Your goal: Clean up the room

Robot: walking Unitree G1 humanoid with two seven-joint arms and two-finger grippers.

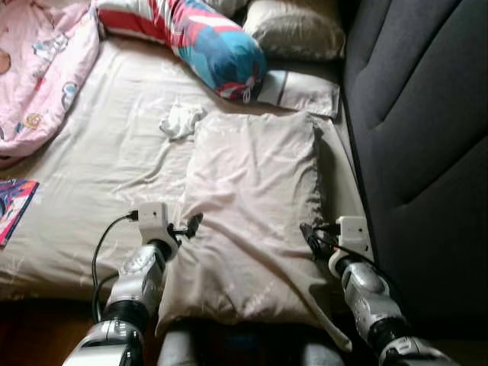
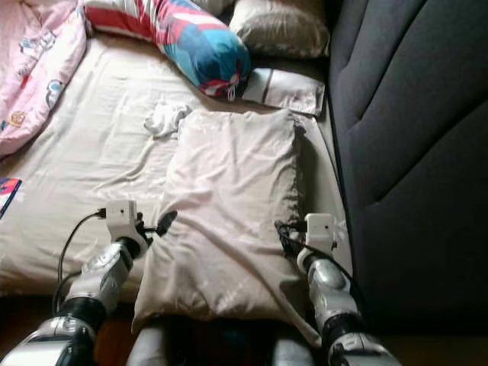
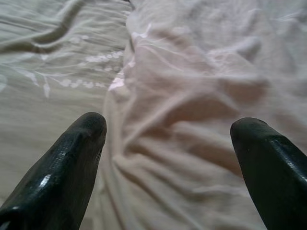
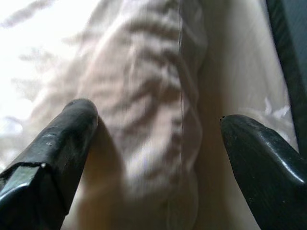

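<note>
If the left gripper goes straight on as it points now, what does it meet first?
Most likely the pillow. The left gripper has its fingers open and points at the pillow's wrinkled side edge, with the sheet beside it. Depth is unclear, but nothing lies between.

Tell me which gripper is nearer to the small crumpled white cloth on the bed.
Left. The left gripper sits at the pillow's left edge, below the white cloth; the right gripper is across the pillow, by its right edge.

pillow (image 1: 255, 206): plain pale beige-pink
bed sheet (image 1: 107, 160): cream with a faint white leaf print
bolster (image 1: 202, 38), beyond the pillow: red and white stripes, teal and blue patches
blanket (image 1: 38, 69): pink with small cartoon figures
headboard (image 1: 419, 137): dark grey
crumpled cloth (image 1: 181, 120): white
</note>
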